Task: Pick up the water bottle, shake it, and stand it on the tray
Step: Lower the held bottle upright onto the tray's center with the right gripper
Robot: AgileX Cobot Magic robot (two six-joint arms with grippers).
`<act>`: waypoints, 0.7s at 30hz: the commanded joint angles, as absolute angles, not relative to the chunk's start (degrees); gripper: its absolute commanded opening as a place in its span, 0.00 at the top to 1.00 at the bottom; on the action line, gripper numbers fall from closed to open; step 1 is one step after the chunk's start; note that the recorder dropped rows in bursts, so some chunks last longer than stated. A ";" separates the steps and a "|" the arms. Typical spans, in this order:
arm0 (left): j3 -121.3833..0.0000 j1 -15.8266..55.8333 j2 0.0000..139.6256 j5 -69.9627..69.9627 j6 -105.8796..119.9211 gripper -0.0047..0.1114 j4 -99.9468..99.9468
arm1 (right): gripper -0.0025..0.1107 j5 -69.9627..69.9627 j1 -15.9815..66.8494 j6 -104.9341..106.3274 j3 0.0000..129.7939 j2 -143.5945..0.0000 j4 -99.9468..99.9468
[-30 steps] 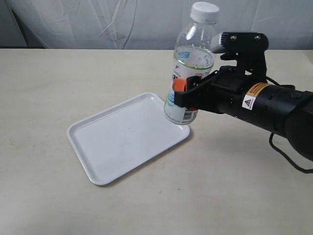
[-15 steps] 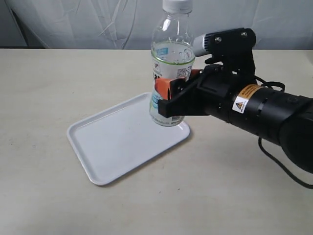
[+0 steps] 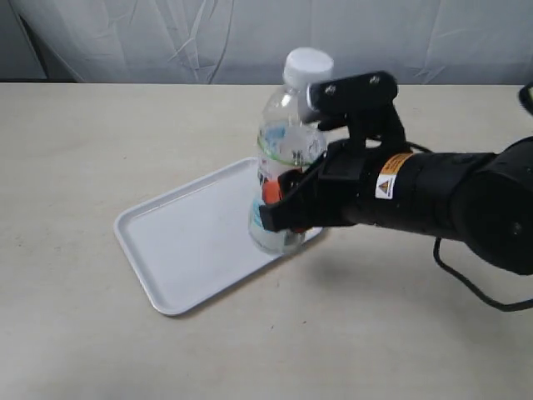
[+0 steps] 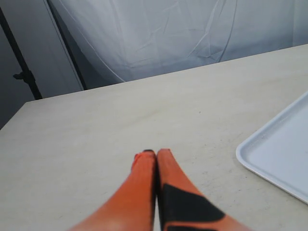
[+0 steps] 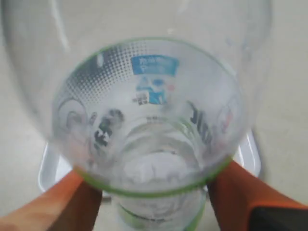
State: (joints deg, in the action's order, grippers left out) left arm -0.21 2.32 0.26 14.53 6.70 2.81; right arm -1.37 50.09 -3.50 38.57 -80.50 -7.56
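My right gripper (image 3: 279,204) is shut on the water bottle (image 3: 287,150), a clear bottle with a white cap and a green-edged label. The bottle stands almost upright, its base in the air well above the near right corner of the white tray (image 3: 191,242). In the right wrist view the bottle (image 5: 149,110) fills the frame between the orange fingers (image 5: 240,197), with the tray's rim (image 5: 48,168) beneath. My left gripper (image 4: 156,153) is shut on nothing, its orange fingers pressed together over bare table beside the tray's corner (image 4: 274,161).
The beige table (image 3: 83,150) spreads all around the tray. A white curtain (image 3: 166,42) hangs behind the table's far edge. A black cable (image 3: 470,283) trails from the right arm at the right side.
The right arm has carried the bottle slightly leftward and toward the camera, at about the same height, still near the tray's right corner.
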 commanded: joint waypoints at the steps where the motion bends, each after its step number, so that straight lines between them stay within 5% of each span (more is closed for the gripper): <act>1: 0.00 2.34 0.00 14.05 6.48 0.96 2.69 | 0.99 -7.72 50.40 -3.21 40.03 -78.20 -6.96; 21: 0.00 2.34 0.00 14.05 6.48 0.96 2.69 | 0.99 -7.74 50.72 1.42 41.40 -79.39 -6.09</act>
State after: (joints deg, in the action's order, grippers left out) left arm -0.21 2.32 0.26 14.53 6.70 2.81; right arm -5.62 48.28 0.00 41.17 -79.80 -11.22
